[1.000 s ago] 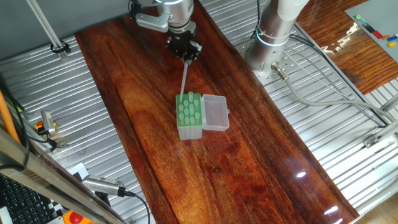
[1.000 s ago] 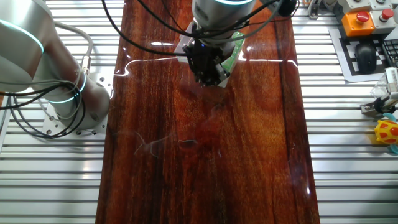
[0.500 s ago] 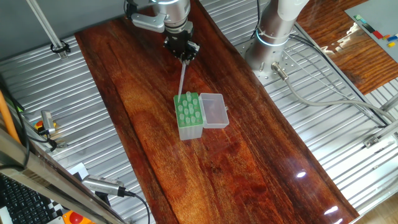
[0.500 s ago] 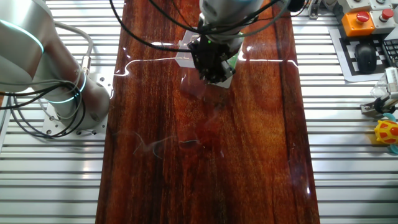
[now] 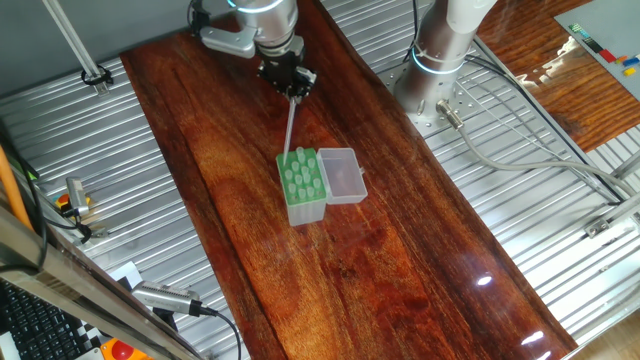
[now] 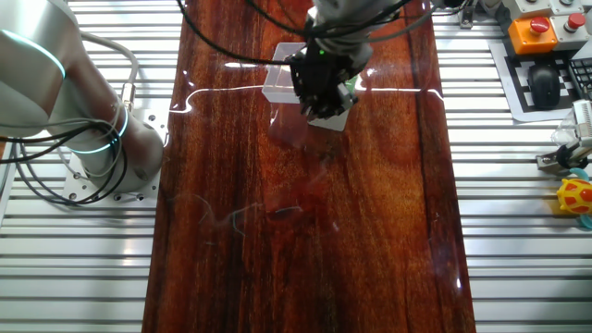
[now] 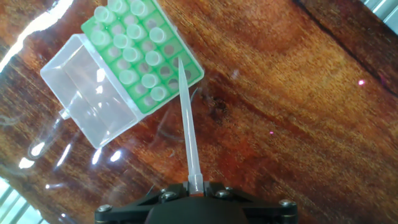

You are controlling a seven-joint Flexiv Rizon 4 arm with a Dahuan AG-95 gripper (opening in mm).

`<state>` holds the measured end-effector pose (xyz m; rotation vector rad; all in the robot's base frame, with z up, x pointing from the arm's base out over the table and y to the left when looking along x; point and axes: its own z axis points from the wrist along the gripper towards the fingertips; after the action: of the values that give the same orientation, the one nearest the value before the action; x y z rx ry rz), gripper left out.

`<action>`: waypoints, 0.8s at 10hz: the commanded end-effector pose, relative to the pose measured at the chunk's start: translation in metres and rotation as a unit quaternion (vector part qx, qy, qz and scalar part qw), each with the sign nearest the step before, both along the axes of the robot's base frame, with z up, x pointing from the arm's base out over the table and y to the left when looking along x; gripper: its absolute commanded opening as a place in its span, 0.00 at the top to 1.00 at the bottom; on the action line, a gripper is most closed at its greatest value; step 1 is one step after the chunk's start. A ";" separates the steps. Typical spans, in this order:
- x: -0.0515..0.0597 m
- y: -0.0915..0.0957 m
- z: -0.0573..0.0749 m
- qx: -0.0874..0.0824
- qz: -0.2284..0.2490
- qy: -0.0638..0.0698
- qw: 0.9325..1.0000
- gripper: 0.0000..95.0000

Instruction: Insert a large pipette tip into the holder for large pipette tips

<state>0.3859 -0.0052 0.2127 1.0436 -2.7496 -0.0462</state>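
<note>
My gripper (image 5: 288, 82) hangs above the table, shut on the wide end of the large pipette tip (image 5: 290, 125), a long translucent cone pointing down. In the hand view my gripper (image 7: 195, 185) holds the pipette tip (image 7: 188, 127), whose narrow end lies over the edge of the holder for large pipette tips (image 7: 144, 53). The pale green holder (image 5: 302, 186) has a grid of holes, several filled with tips, and its clear lid (image 5: 342, 177) lies open beside it. In the other fixed view my gripper (image 6: 320, 88) hides most of the holder (image 6: 348, 90).
The robot base (image 5: 440, 55) stands at the back right of the wooden tabletop (image 5: 400, 260). Ribbed metal surfaces flank the wood. A controller with an orange button (image 6: 536, 32) and a colourful toy (image 6: 575, 197) lie off to the side.
My gripper has drifted with the pipette tip slightly left in one fixed view, right and slightly up in the other. The holder has shifted slightly too.
</note>
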 end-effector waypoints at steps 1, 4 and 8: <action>0.001 0.002 0.001 -0.006 -0.002 0.006 1.000 1.00; 0.003 0.008 0.001 -0.027 -0.004 0.019 0.999 1.00; 0.010 0.021 0.006 -0.048 -0.006 0.039 0.998 1.00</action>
<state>0.3976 0.0167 0.2188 0.9766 -2.6575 0.0419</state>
